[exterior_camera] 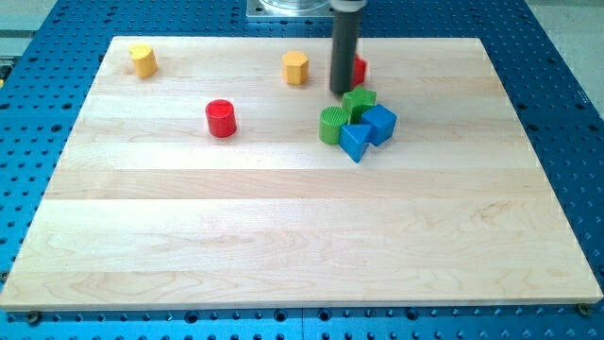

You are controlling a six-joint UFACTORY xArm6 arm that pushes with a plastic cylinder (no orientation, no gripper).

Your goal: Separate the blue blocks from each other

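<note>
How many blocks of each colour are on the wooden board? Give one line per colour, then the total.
Yellow: 2, one at the view's top left, one near the top middle
Red: 2, a cylinder and one partly hidden behind the rod
Green: 2
Blue: 2
Total: 8

desk: pale wooden board (pixel 283 227) of joined planks, lying on a blue perforated base (pixel 566 85)
top left: yellow block (pixel 142 59), faceted, near the far left corner
top middle: second yellow block (pixel 296 68), well apart from the first
left of middle: red cylinder (pixel 221 118), standing alone
behind rod: red block (pixel 359 69), mostly hidden, shape unclear
cluster right of middle: green cylinder (pixel 333 125), green block (pixel 359 102), blue cube (pixel 379 124) and blue block (pixel 355 142), all touching
my tip: (pixel 342 92) just above the cluster, beside the green block
</note>
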